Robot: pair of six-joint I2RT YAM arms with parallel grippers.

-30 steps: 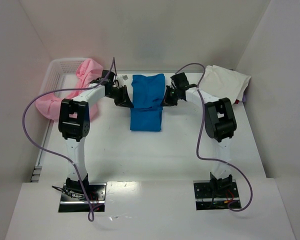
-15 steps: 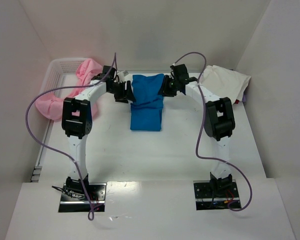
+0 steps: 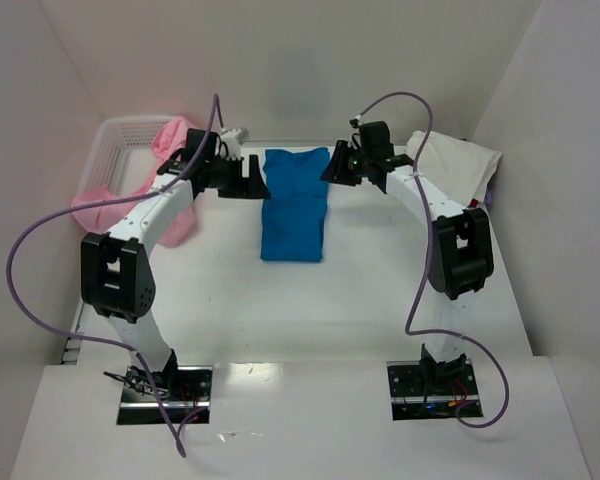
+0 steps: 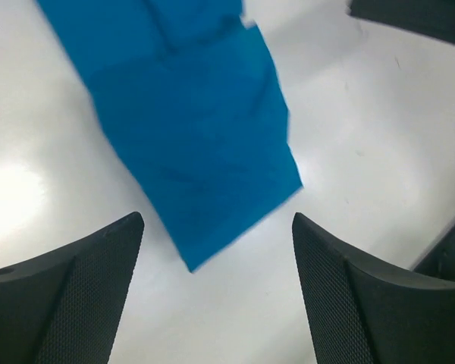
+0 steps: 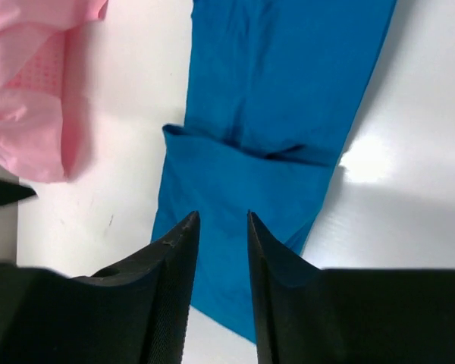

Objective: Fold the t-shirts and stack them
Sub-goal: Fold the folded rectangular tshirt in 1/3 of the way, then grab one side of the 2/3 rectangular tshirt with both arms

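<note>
The bright blue t-shirt [image 3: 293, 205] lies folded into a narrow strip at the back middle of the table, one layer lapped over the other. My left gripper [image 3: 251, 181] hovers just off its left edge, open wide, with only the shirt's corner [image 4: 189, 129] and bare table under the left gripper [image 4: 217, 220]. At the shirt's upper right edge my right gripper [image 3: 333, 169] is raised. The right gripper [image 5: 221, 216] has a narrow gap and nothing in it, with blue cloth [image 5: 288, 91] below. A pink t-shirt spills from the basket. A cream-white t-shirt [image 3: 460, 162] lies at the back right.
The white lattice basket [image 3: 115, 135] stands at the back left against the wall. Pink cloth [image 5: 30, 83] hangs over its rim onto the table. White walls close in the back and both sides. Purple cables loop from both arms.
Both grippers have opened, let go of the blue t-shirt and lifted back from its edges. The left arm has swung outward to the left. The shirt lies flatter.
</note>
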